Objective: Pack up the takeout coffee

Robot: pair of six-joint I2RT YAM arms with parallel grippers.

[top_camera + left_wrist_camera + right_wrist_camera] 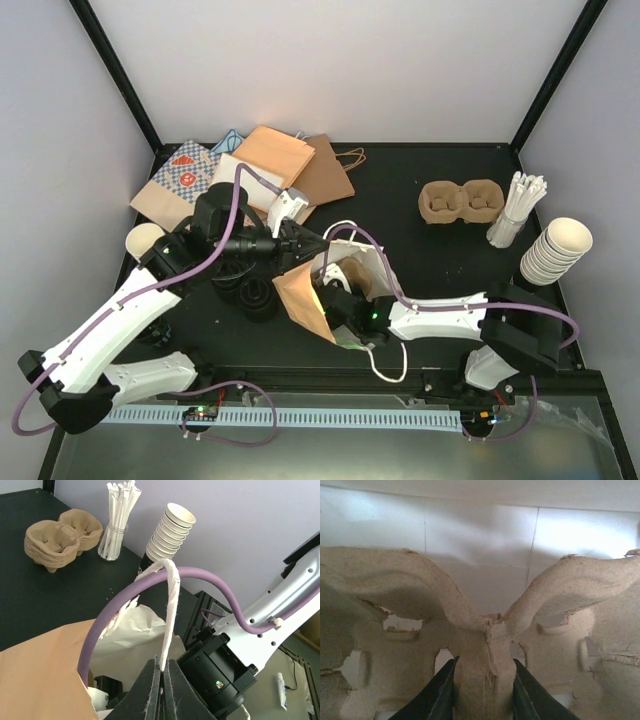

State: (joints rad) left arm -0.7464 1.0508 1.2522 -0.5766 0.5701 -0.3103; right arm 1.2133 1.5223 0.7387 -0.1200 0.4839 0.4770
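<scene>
The pulp carrier (415, 587) is rough, fibrous brown board: two arched humps meeting at a narrow central rib. The right end effector (484, 670) has that rib between its dark fingers (440, 695), with the carrier against the smooth white lining of the paper bag (300, 295) (brown outside). The left end effector (162, 675) is pressed together on the bag's twisted white paper handle (171, 605), above the black counter (430, 290).

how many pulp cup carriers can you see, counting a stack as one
2. One carrier is between the right gripper's open fingers inside the paper bag. One nested stack sits back right beside the straws. How many carriers it holds cannot be told.
</scene>
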